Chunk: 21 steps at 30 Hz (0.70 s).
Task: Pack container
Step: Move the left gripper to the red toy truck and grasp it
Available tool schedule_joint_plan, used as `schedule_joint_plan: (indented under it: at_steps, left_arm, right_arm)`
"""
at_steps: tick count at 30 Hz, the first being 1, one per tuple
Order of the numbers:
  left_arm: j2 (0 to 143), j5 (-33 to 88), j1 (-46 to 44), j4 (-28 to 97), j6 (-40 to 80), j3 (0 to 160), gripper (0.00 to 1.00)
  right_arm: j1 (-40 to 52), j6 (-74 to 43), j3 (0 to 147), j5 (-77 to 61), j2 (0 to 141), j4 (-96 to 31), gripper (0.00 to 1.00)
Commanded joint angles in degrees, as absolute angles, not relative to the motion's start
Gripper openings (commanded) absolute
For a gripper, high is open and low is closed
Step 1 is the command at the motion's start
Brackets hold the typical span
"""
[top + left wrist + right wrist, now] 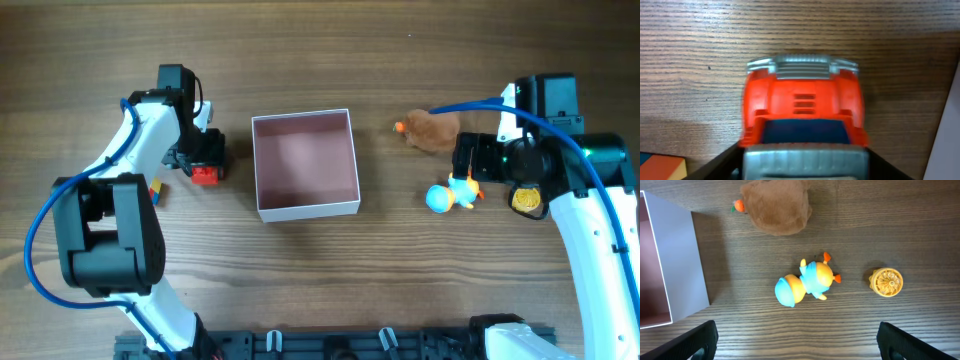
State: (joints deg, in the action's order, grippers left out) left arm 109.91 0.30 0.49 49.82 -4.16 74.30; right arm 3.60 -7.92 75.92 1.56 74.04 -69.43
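Note:
The container (305, 209), a shallow white-walled box with a dusty pink inside, sits mid-table with nothing in it; its wall shows in the right wrist view (675, 265). My left gripper (203, 158) is left of it, its fingers (802, 162) closing on both sides of a red toy car (802, 100) with a grey bumper. My right gripper (468, 168) is open and empty (797, 345), right of the container. A blue and orange duck toy (805, 282) lies on the table just ahead of it.
A brown plush (432, 130) with a small orange piece lies right of the container's far corner. A yellow round toy (886, 281) sits right of the duck. A small coloured block (156, 190) lies near the left arm.

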Motion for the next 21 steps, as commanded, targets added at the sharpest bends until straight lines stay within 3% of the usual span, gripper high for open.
schedule_joint_plan:
  at_steps: [1,8,11,15,21]
  left_arm:
    - [110.7,-0.1,0.9,49.5,-4.7,73.7,0.62]
    - [110.7,-0.1,0.9,49.5,-4.7,73.7,0.39]
    - [110.7,-0.1,0.9,49.6,-4.7,73.7,0.19]
    - [110.5,-0.1,0.9,49.9,-4.0,73.7,0.04]
    - [106.0,0.0,-0.8,52.3,-2.0,75.9,0.04]
  right_arm:
    - [3.7,-9.0,77.6,2.6,74.3,-69.4,1.00]
    - [3.7,-8.9,77.5,2.6,74.7,-69.4,1.00]
    - [3.7,-9.0,77.5,2.6,74.7,-69.5,1.00]
    - [3.7,-9.0,77.5,2.7,74.7,-69.4,1.00]
    - [3.7,-9.0,77.5,3.2,74.7,-69.5,1.00]
